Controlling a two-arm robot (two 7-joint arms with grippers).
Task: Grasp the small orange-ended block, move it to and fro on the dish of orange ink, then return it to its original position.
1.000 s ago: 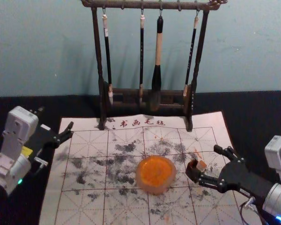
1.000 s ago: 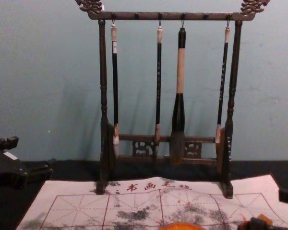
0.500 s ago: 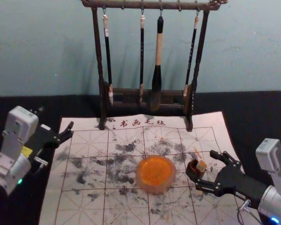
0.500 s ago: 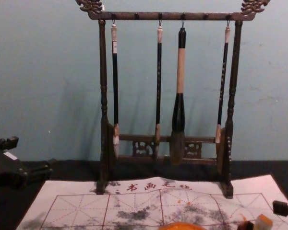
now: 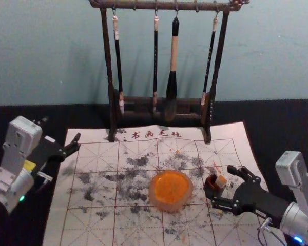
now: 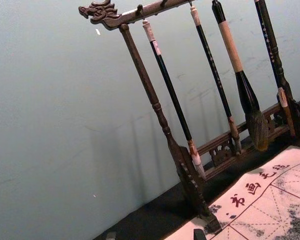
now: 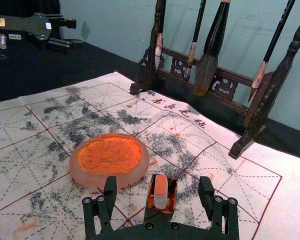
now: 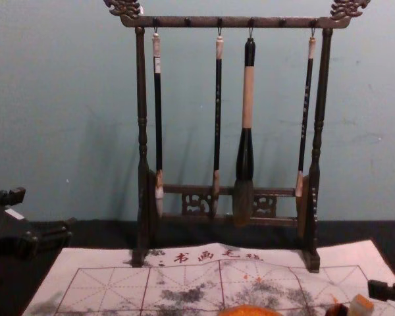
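Observation:
In the head view, my right gripper (image 5: 223,186) stands open, one finger on either side of a small dark box (image 5: 213,189). The orange-ended block (image 5: 221,181) stands in that box, its top sticking out. The right wrist view has the block (image 7: 160,192) and the box (image 7: 151,209) between the spread fingers of my right gripper (image 7: 158,186), with a gap on both sides. To the box's left lies the dish of orange ink (image 5: 170,188). My left gripper (image 5: 60,130) is parked open at the left; its fingertips edge into the left wrist view (image 6: 155,235).
A wooden rack (image 5: 161,99) with several hanging brushes stands at the mat's far edge. The ink-smudged calligraphy mat (image 5: 100,154) lies on a black-covered table (image 5: 277,120).
My right gripper has come down a little, uncovering more of the block in the chest view. The box, the block and the left arm have kept their places.

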